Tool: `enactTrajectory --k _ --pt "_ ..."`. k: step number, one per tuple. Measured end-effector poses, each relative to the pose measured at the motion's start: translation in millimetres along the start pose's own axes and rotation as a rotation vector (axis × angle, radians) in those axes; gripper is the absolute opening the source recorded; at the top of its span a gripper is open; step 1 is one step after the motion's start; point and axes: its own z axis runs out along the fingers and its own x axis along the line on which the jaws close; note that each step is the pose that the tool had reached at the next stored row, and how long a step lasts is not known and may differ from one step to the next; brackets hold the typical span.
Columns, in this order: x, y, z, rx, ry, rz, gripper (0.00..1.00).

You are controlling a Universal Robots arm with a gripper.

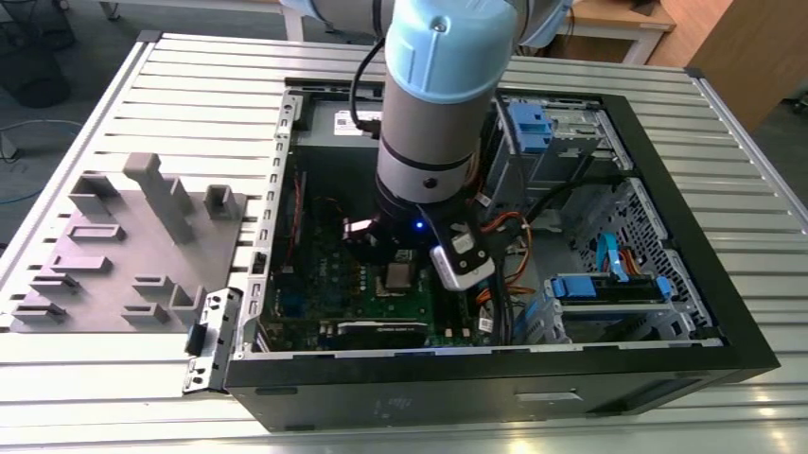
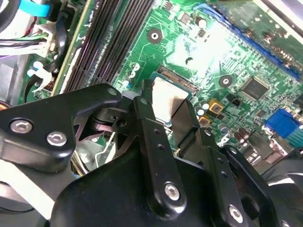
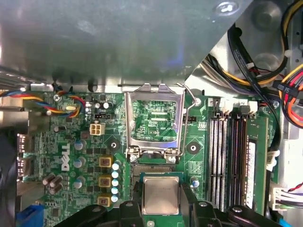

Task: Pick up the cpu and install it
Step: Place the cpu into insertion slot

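Note:
The cpu [image 3: 161, 195], a small silver square chip, sits between the two black fingers [image 3: 136, 201] of my gripper [image 3: 161, 208], which is shut on its sides. It hangs low over the socket on the green motherboard [image 3: 71, 142]. The socket's silver metal frame [image 3: 154, 118] stands flipped open just beyond the chip. In the second wrist view the cpu [image 2: 168, 94] shows pale between the fingers [image 2: 147, 127], over the socket's edge [image 2: 175, 78]. In the exterior view the arm reaches down into the open computer case, and the cpu [image 1: 399, 275] glints under the gripper [image 1: 401, 265].
Black memory slots [image 3: 227, 156] run beside the socket. Bundled cables [image 3: 265, 61] and blue drive bays [image 1: 608, 287] crowd the case's far side. A grey metal panel [image 3: 118, 38] lies past the socket frame. A grey plastic fixture [image 1: 127, 246] rests on the slatted table at the exterior view's left.

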Motion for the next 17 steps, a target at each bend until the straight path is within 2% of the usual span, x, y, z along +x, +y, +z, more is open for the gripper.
enactTrajectory --k 1,5,8,9,12,17 --pt "1.5 0.0 0.0 0.0001 -0.0014 0.003 0.41" --pt "4.8 -0.2 0.3 0.0 -0.0143 0.003 0.41" --pt "6.8 -0.7 2.1 0.0002 -0.0327 0.003 0.41" --pt "8.4 -0.7 2.7 -0.0002 -0.0369 0.003 0.41" --pt "12.9 -0.6 3.1 -0.0011 -0.0435 0.003 0.41" --pt "13.4 -0.9 5.2 -0.001 -0.0475 0.009 0.41"
